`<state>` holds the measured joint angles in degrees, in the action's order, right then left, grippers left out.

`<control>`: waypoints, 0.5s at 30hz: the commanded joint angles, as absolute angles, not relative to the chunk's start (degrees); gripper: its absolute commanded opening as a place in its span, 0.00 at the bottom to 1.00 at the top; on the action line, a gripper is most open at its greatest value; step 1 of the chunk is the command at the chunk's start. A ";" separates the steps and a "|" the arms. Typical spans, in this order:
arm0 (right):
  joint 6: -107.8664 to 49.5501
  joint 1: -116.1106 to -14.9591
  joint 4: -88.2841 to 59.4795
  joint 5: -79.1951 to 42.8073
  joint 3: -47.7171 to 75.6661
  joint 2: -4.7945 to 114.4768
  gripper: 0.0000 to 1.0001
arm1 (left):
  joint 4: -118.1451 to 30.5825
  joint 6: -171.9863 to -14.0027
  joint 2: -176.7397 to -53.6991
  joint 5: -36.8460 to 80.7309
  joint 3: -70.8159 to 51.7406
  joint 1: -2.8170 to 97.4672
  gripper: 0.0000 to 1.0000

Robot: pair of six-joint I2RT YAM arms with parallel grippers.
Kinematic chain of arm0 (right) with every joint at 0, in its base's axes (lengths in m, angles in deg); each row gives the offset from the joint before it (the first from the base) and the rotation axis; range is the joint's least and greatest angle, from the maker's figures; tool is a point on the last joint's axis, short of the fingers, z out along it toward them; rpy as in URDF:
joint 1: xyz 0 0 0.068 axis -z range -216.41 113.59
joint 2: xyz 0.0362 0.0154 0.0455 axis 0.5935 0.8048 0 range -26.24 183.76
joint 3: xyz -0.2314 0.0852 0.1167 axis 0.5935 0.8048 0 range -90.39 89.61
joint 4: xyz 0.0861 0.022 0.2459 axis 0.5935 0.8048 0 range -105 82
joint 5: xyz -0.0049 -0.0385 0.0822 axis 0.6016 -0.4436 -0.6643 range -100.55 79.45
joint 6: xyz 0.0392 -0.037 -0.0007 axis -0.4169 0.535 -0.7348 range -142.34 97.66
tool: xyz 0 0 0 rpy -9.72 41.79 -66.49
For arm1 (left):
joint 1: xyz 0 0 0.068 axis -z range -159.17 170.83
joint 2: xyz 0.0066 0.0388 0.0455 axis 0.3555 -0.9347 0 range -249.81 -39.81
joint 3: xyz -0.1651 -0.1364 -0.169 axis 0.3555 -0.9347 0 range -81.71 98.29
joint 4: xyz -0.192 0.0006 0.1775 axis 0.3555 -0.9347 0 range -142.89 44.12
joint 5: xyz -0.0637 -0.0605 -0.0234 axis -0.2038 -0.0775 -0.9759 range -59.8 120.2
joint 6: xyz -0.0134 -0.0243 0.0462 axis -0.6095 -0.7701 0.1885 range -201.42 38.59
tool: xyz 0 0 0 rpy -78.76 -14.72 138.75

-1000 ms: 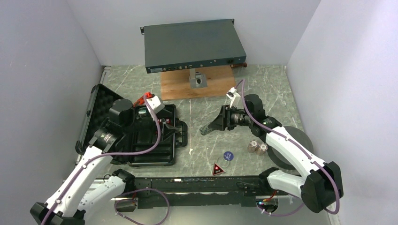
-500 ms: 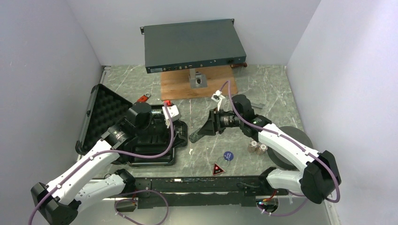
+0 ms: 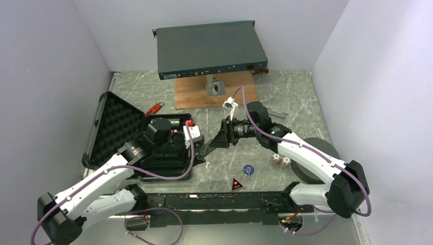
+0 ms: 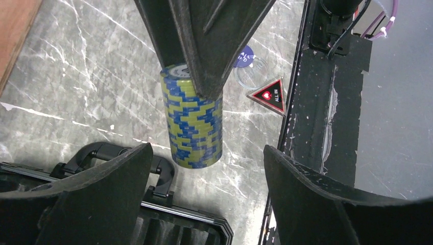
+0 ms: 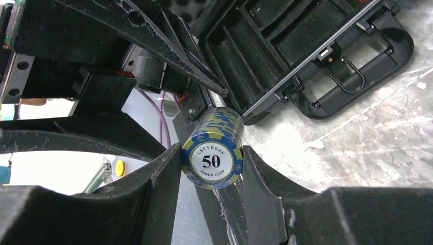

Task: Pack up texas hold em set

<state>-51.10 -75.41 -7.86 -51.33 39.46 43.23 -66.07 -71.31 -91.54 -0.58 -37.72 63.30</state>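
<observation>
Chips (image 4: 196, 130) in a blue-and-yellow stack sit clamped between the fingers of the right gripper (image 5: 212, 158), just right of the open black case (image 5: 286, 41). The left gripper (image 4: 207, 153) gapes wide, empty, flanking them.

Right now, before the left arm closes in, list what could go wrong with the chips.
1. The right end effector pinches only the upper part of the chip stack; the lower chips could slip loose and scatter on the table.
2. The open left end effector straddles the stack, close to the right one's fingers; closing could clash with them.
3. The case lies just beside; a swing could snag it.
</observation>
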 commanded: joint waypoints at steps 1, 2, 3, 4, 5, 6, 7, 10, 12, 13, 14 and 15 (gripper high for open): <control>-51.79 -76.41 -13.28 -53.33 34.01 43.91 0.00 | -63.81 -69.18 -90.44 -1.32 -36.60 63.66 0.85; -51.83 -76.62 -13.31 -53.45 33.71 44.07 0.00 | -64.11 -69.15 -90.58 -0.88 -36.28 63.65 0.84; -51.87 -76.84 -13.39 -53.59 33.49 44.28 0.00 | -64.12 -69.29 -90.68 -0.44 -36.00 63.65 0.82; -51.94 -77.06 -13.41 -53.49 33.31 44.40 0.00 | -64.07 -69.36 -90.78 -0.31 -35.86 63.63 0.81; -52.00 -77.22 -13.54 -53.45 33.21 44.49 0.00 | -64.06 -69.33 -90.86 -0.23 -35.83 63.63 0.80; -52.17 -77.46 -13.73 -53.37 33.19 44.59 0.00 | -64.05 -69.37 -90.95 -0.12 -35.75 63.65 0.79; -52.28 -77.64 -13.83 -53.36 33.12 44.71 0.00 | -64.12 -69.48 -91.08 0.29 -35.60 63.71 0.78; -52.57 -78.07 -14.12 -53.53 33.03 45.04 0.00 | -64.75 -69.49 -91.24 1.04 -34.88 63.65 0.77; -52.58 -78.39 -14.12 -53.80 32.84 45.12 0.00 | -64.15 -69.39 -90.90 1.71 -35.22 63.63 0.76; -52.58 -78.46 -13.99 -53.75 32.71 45.04 0.00 | -64.01 -69.19 -90.83 2.10 -35.41 63.67 0.75; -52.58 -78.50 -13.88 -53.65 32.55 44.93 0.00 | -64.10 -69.08 -90.92 2.61 -35.40 63.66 0.75; -52.46 -78.54 -13.72 -53.67 32.30 44.91 0.00 | -64.49 -69.03 -91.14 3.09 -35.21 63.64 0.75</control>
<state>-51.56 -78.10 -8.15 -51.55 36.84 45.83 -65.63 -70.10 -91.30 1.34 -37.59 63.41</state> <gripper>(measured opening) 0.456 0.757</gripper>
